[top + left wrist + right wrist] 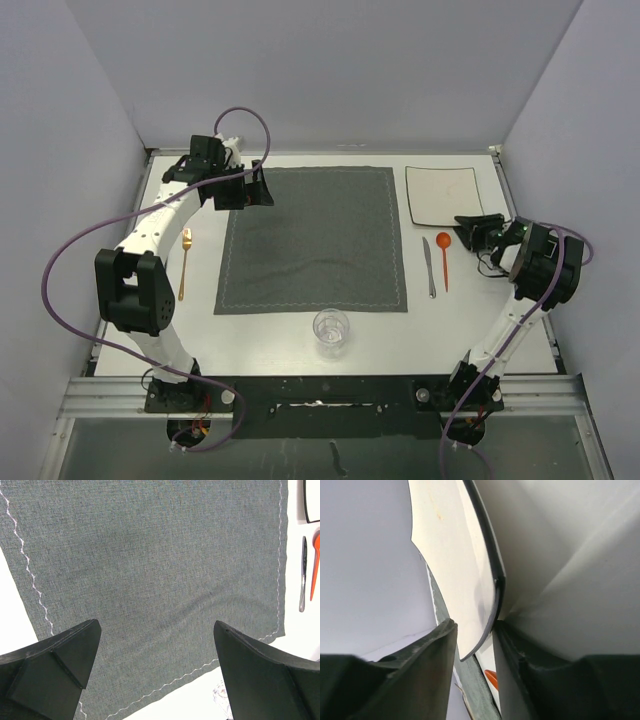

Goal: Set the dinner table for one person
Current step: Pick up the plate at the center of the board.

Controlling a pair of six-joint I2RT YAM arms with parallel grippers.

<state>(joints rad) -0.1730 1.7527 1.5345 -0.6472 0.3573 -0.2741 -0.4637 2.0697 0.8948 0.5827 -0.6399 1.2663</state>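
The dinner table [300,345] is a wide white tabletop with a dark grey stitched placemat [312,240] at its middle. A white square plate [440,195] lies flat at the mat's far right corner. My right gripper [472,228] is at the plate's near right corner. In the right wrist view the plate [450,555] has its dark-rimmed corner between my fingers [474,640], which stand wider apart than the rim is thick. My left gripper [250,188] hovers over the mat's far left corner, wide open [157,645] and holding nothing, with the placemat [150,570] below it.
A silver knife [429,268] and an orange spoon [444,258] lie side by side right of the mat. A gold utensil [185,262] lies left of it. A clear glass [331,331] stands near the mat's front edge. Grey walls enclose the table on three sides.
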